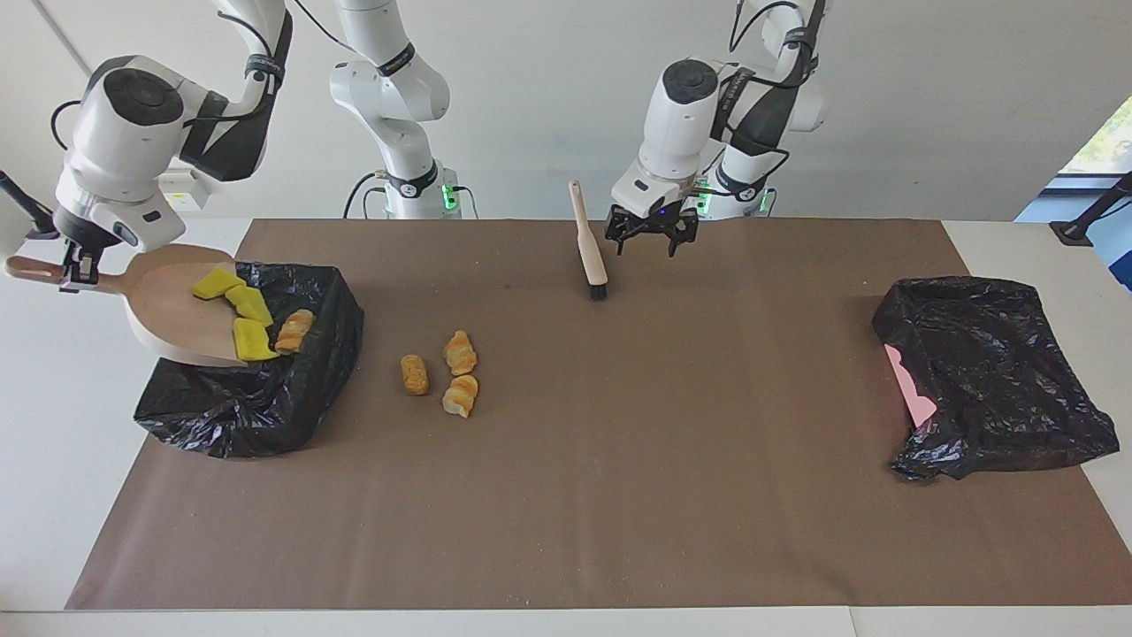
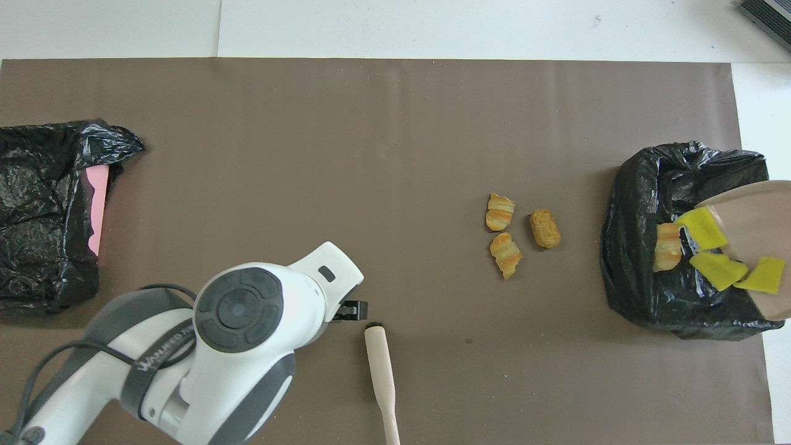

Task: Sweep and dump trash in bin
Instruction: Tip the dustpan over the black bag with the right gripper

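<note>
From the facing view, the right gripper [image 1: 78, 265] is clamped on the dustpan [image 1: 168, 305] handle, tipping it so yellow chunks [image 1: 239, 314] slide into the bin [image 1: 265, 389]; the left gripper [image 1: 653, 237] hangs spread and empty beside the brush [image 1: 588, 248]. From overhead, three small orange-brown scraps [image 2: 516, 235] lie on the table [image 2: 395, 154], between brush and bin.

place: robotics lab | evidence: Franka arms [image 1: 389, 88], papered table [image 1: 619, 495], bare white wall [image 1: 929, 106]
</note>
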`<state>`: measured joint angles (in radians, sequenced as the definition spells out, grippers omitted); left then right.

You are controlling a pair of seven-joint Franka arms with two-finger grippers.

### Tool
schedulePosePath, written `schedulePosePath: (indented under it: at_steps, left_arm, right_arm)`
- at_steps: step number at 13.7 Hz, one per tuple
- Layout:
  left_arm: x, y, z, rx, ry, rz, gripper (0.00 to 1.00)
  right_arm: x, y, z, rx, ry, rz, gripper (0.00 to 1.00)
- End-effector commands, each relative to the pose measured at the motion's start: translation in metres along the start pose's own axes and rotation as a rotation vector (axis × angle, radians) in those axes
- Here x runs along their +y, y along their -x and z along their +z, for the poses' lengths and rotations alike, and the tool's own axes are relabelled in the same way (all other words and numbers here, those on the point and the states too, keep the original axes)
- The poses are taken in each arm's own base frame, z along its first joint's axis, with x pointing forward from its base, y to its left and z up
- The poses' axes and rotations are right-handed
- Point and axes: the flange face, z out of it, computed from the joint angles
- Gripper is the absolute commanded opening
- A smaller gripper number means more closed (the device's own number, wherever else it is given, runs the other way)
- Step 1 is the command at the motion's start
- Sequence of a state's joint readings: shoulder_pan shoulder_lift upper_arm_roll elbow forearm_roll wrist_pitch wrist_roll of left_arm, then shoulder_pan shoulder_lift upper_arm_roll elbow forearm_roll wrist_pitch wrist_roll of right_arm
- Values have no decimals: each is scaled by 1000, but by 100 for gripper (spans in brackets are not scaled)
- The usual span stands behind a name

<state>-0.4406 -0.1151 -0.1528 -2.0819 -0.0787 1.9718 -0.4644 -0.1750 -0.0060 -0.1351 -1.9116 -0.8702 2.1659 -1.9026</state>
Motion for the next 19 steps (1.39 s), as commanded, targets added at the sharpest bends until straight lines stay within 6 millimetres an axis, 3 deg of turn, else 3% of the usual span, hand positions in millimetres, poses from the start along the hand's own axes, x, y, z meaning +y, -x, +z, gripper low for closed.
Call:
schedulePosePath:
  at_steps: [1,3,5,9,11,12,15,17,19]
  left_arm:
    - [-42,-50,-41,5,-67,60,100]
    - [-70,-71,-78,34,-67,64,100]
    - [-92,-75,-106,34,-70,70,100]
    - [-132,-77,-151,49,-70,79,100]
    - [-148,-80,-163,63,-68,56,100]
    - [-151,-80,-165,64,-70,75,100]
    - [-195,-84,-179,73,-73,80,100]
    - [-222,-80,-194,62,-61,78,100]
    - [-232,-78,-202,50,-68,132,100]
  right_arm:
    - [1,0,-10,-65,1,-79,0]
    - [-5,6,-19,-78,2,-89,0]
    - [-12,17,-34,-119,-1,-90,0]
    - [-42,43,-70,-141,11,10,0]
    - [-48,45,-93,-142,-9,131,0]
    - [-52,42,-106,-107,-10,203,0]
    - [-51,17,-138,62,-34,437,0]
    - [-39,-8,-156,152,-45,569,0]
    - [-26,-30,-173,256,-48,709,0]
